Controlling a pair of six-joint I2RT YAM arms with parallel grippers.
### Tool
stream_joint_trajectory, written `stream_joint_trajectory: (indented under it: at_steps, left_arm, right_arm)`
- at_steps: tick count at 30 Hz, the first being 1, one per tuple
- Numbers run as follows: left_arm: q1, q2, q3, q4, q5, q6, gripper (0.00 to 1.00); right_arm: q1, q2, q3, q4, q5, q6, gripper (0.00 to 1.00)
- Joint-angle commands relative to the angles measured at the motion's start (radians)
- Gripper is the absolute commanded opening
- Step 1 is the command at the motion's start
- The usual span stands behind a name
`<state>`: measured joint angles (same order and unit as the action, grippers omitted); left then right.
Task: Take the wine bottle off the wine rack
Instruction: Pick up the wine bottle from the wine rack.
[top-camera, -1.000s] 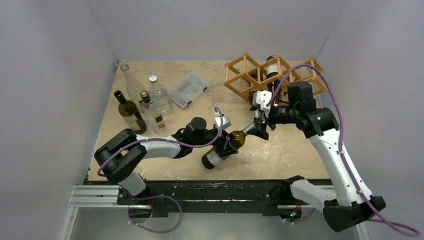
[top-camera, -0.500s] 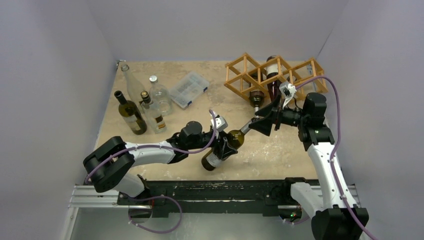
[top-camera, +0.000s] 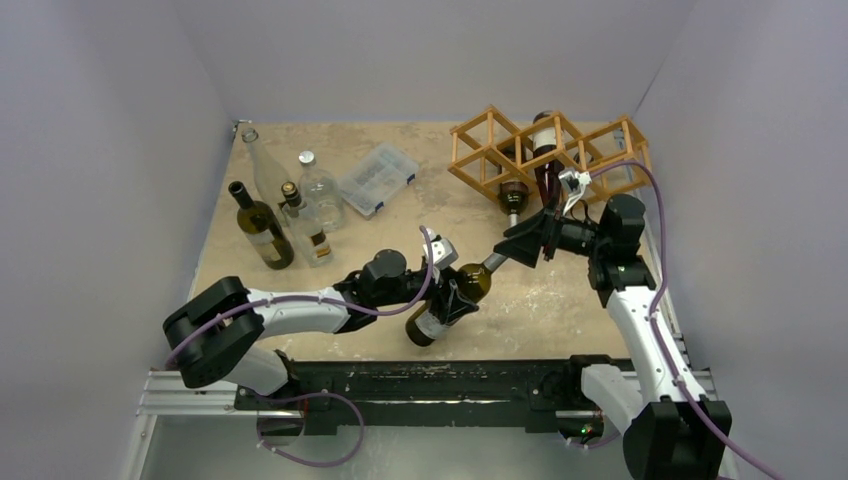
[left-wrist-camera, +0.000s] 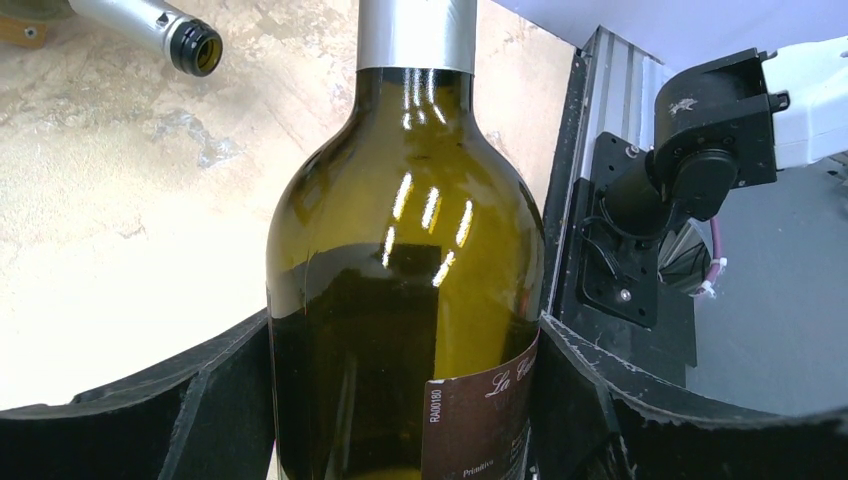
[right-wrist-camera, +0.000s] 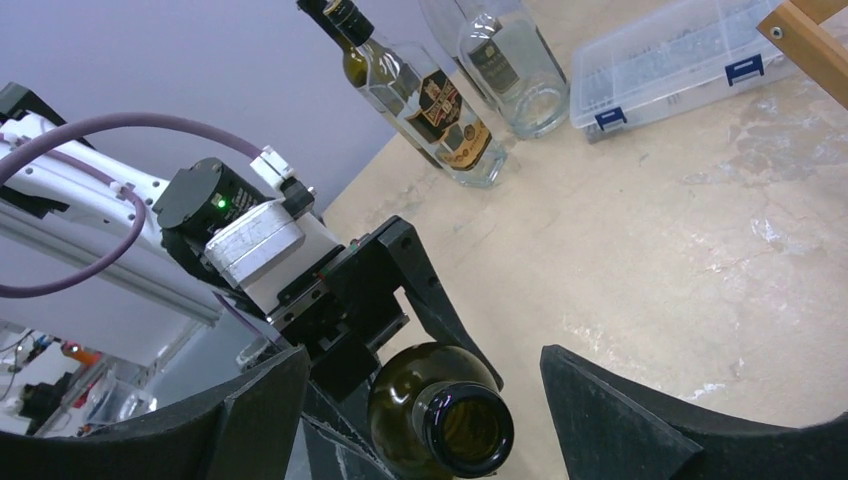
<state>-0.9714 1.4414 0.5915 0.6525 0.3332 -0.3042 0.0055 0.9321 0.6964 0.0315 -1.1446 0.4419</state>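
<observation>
Wine bottle (top-camera: 447, 300) hangs tilted above the tabletop (top-camera: 560, 310), well clear of the wine rack (top-camera: 480, 150), with its body clamped between the left fingers (left-wrist-camera: 130, 420). Its open mouth sits between the right fingers (right-wrist-camera: 640, 420), which stand wide and touch nothing. A second ago they were higher over the neck; since then that arm has come down a little. I'd say the handover is still under way.
</observation>
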Motion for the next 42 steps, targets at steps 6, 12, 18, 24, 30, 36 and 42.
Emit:
stream_joint_trajectory:
  at_steps: [6,12,18,24,30,36,42]
  left_arm:
    - [-0.019,-0.073,0.012,0.183,-0.06,-0.016,0.0]
    - [-0.023,-0.07,0.018,0.188,-0.077,-0.018,0.0]
    - [-0.03,-0.058,0.028,0.19,-0.093,-0.026,0.0]
    - [-0.037,-0.048,0.039,0.19,-0.106,-0.029,0.0]
    - [-0.039,-0.027,0.05,0.185,-0.115,-0.041,0.0]
    - [-0.039,0.0,0.08,0.145,-0.134,-0.086,0.28]
    - [-0.04,-0.002,0.102,0.103,-0.209,-0.141,0.76]
  right_arm:
    - [-0.002,0.02,-0.037,0.125,-0.034,0.104,0.75]
    - [-0.003,0.027,-0.048,0.171,-0.06,0.135,0.65]
    - [-0.004,0.028,-0.062,0.23,-0.082,0.186,0.58]
    - [0.008,0.041,-0.065,0.268,-0.091,0.213,0.46]
    - [0.017,0.047,-0.053,0.313,-0.111,0.221,0.05]
    - [0.02,0.057,0.009,0.292,-0.14,0.165,0.0]
    - [0.033,0.087,0.103,0.161,-0.13,0.011,0.0]
